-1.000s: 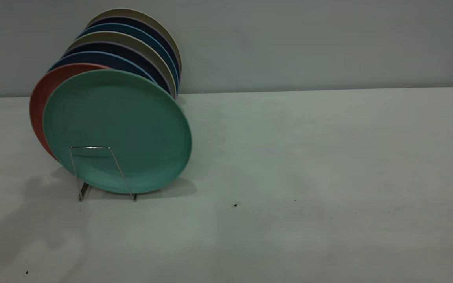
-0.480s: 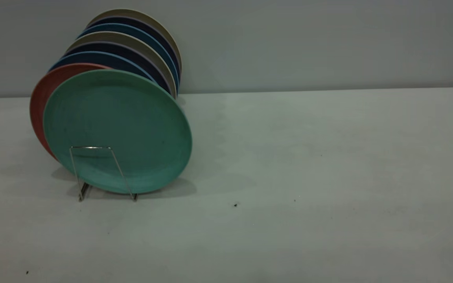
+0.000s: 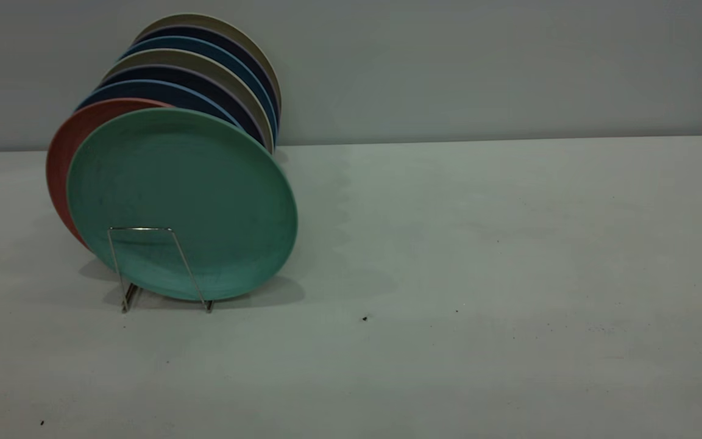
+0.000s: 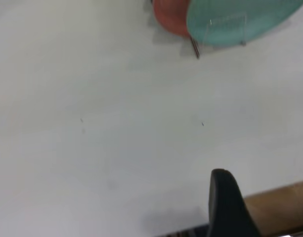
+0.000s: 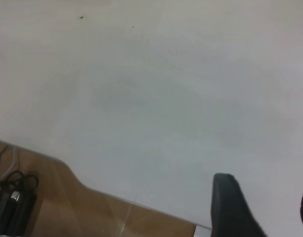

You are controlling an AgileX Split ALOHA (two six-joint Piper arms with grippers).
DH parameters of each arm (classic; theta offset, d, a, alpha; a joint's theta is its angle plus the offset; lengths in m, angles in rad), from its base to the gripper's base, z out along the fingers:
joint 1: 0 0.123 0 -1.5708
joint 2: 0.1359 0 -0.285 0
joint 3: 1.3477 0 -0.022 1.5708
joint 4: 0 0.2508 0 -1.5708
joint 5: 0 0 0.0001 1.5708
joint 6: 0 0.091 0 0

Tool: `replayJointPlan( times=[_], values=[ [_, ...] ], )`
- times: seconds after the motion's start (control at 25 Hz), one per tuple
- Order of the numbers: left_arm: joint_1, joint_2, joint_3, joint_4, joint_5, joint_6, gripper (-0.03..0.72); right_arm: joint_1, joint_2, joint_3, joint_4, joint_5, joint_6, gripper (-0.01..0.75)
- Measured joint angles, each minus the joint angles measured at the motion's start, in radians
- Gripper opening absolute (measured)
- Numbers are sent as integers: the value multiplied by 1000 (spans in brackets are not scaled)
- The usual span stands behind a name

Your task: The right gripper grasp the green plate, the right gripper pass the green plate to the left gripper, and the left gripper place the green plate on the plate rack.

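- Standing upright at the near end of the thin silver wire plate rack, the round matte mint-green plate sits on the left side of the pale table, its face turned toward the near right
- One trapezoid wire loop of the rack crosses the lower front of the green plate
- Just behind it stands a terracotta-red plate, then a row of dark blue, teal-blue and beige plates running toward the far wall
- The black left gripper hangs over the near table edge, well apart from the rack, fingers spread with nothing between them
- The black right gripper hangs over the bare table by its edge, fingers likewise apart and holding nothing
- Neither gripper appears in the exterior view
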Motion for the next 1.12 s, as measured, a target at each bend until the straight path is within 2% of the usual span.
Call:
replayJointPlan(
  times=[0.24, 0.48, 0.8, 1.12],
  values=[
    [0, -223, 214, -1, 0, -106, 419, 0, 0, 0, 0, 0, 0, 363],
    [0, -368, 318, -2, -4, -148, 419, 0, 0, 0, 0, 0, 0, 363],
    [0, -405, 366, -4, -31, -164, 419, 0, -14, 0, 0, 0, 1, 363],
    [0, -405, 367, -4, -35, -173, 419, -1, -174, 2, 2, 2, 1, 363]
  ],
)
